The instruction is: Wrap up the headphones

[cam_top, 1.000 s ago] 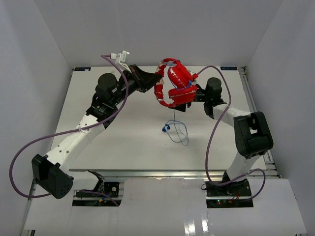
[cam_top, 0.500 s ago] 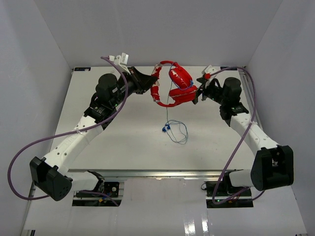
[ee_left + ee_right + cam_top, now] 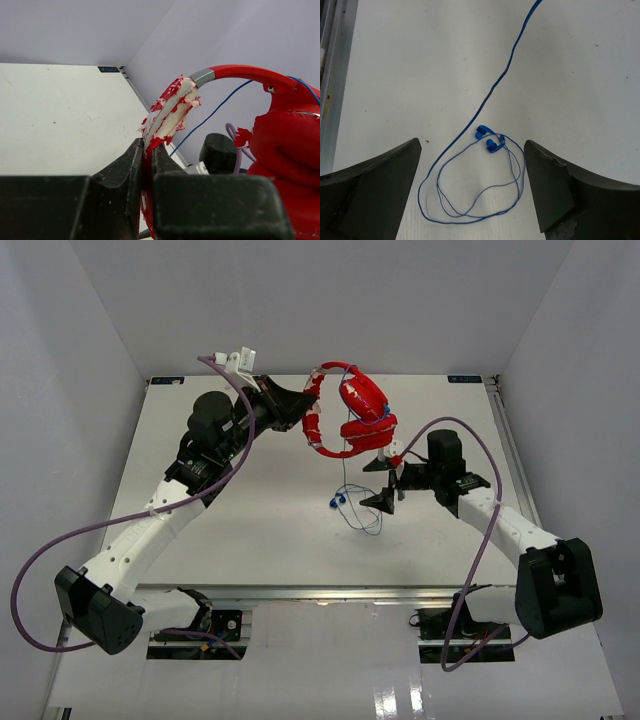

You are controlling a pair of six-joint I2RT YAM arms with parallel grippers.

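Left tool (image 3: 147,152) pinches the headphones (image 3: 358,405) by the frayed headband padding, and both its wrist view and the top view show that. Right tool (image 3: 471,146) gapes wide above the blue cable (image 3: 492,90), looped on the bench (image 3: 250,510).

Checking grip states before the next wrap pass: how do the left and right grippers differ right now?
The left gripper is shut on the headphones' peeling headband padding; the right gripper is open and holds nothing. The left gripper holds the headphones up off the table; the right gripper points left, nearly level, over the blue cable lying in loose loops on the table. Both have black fingers.
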